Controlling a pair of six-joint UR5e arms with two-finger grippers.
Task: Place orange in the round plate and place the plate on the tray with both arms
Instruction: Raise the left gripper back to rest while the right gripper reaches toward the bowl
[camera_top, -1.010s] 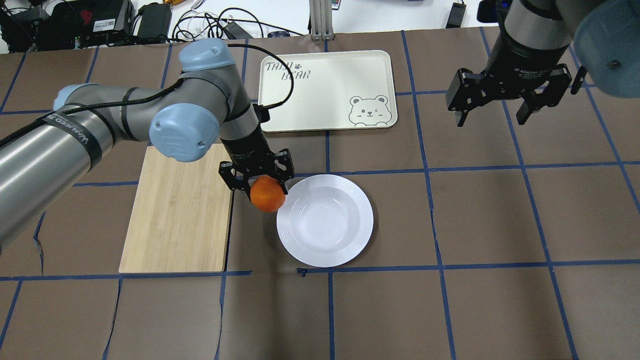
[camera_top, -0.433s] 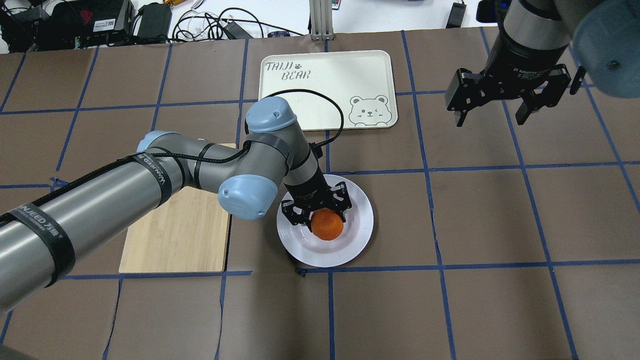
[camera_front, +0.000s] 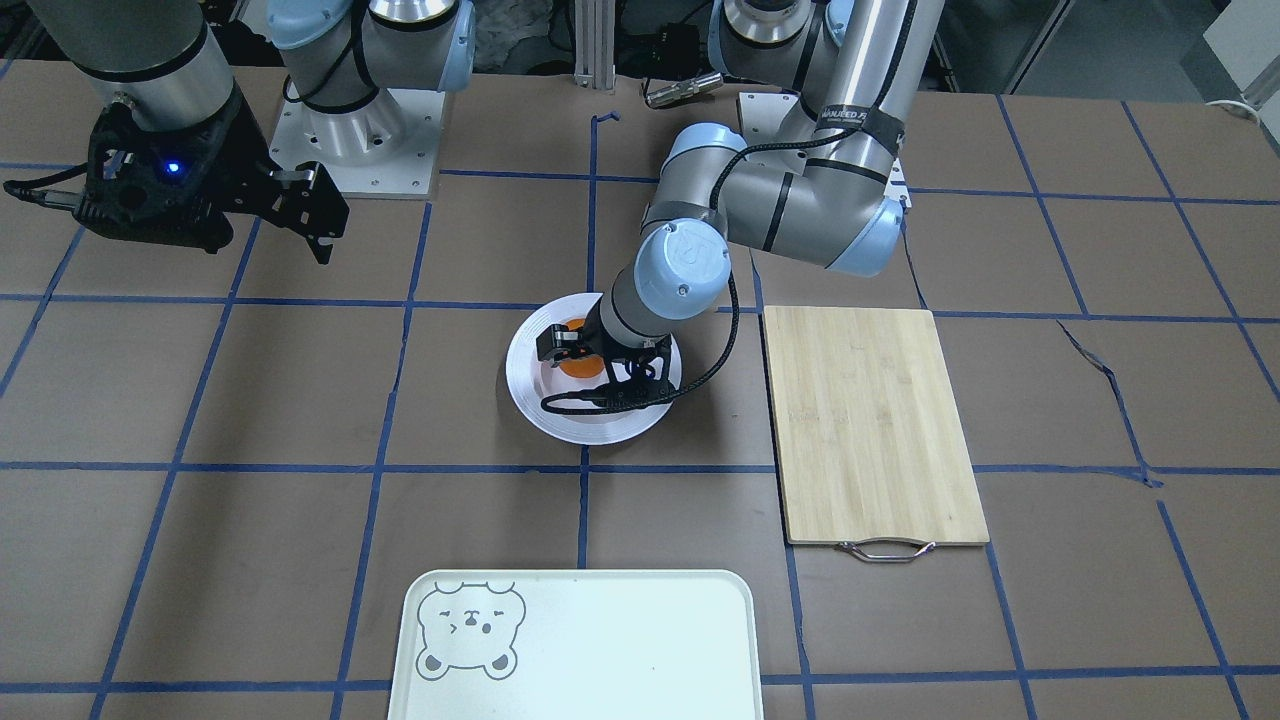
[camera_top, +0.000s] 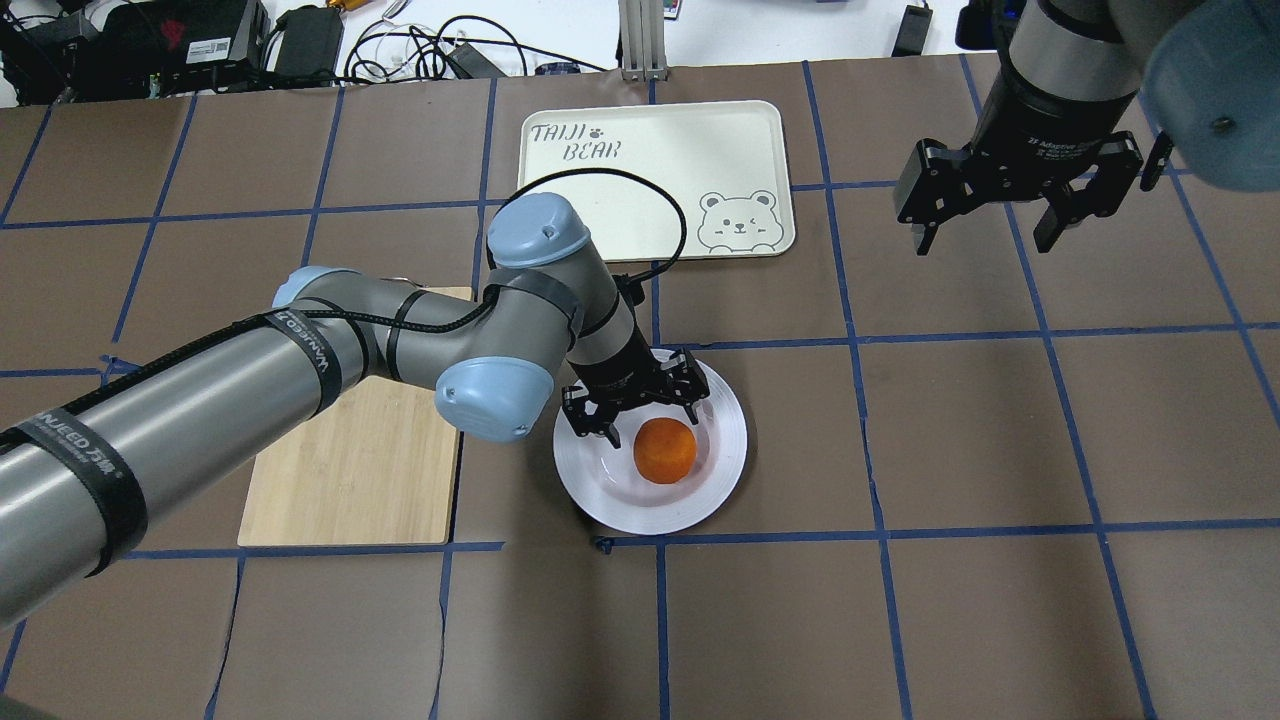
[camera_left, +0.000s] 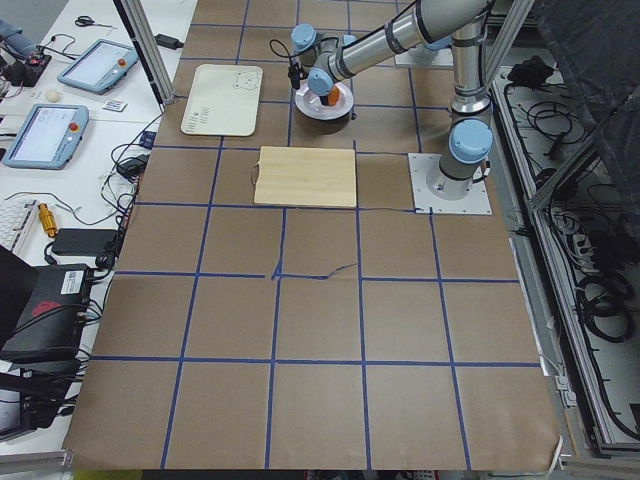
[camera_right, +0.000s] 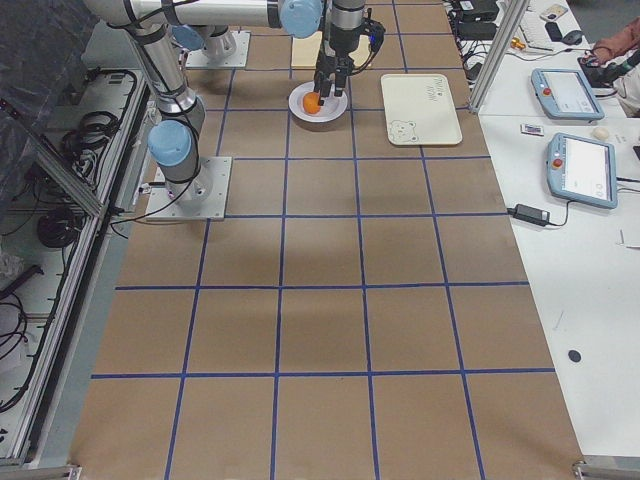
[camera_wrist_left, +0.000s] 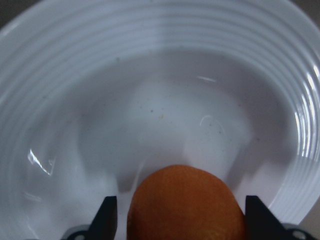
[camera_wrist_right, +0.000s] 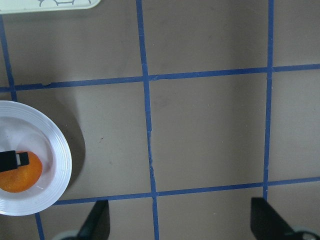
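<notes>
The orange (camera_top: 665, 450) lies in the sunken centre of the white round plate (camera_top: 722, 468). My left gripper (camera_top: 650, 420) stands open just above it. In the left wrist view the orange (camera_wrist_left: 185, 205) sits between the two fingers with a small gap on each side. The front view hides most of the orange (camera_front: 575, 362) behind the wrist. The cream tray (camera_top: 650, 130) with the bear face lies beyond the plate, with nothing on it. My right gripper (camera_top: 985, 240) hangs open and holds nothing, high at the far right. Its camera sees the plate (camera_wrist_right: 57, 165) at the lower left.
A bamboo cutting board (camera_top: 350, 450) lies left of the plate, partly under my left arm. Brown paper with blue tape lines covers the table. Cables and electronics (camera_top: 150, 45) sit along the far edge.
My left arm carried the orange from the plate's left rim to over its centre. The gripper has since opened, and the orange now rests in the plate. The right arm barely moved.
</notes>
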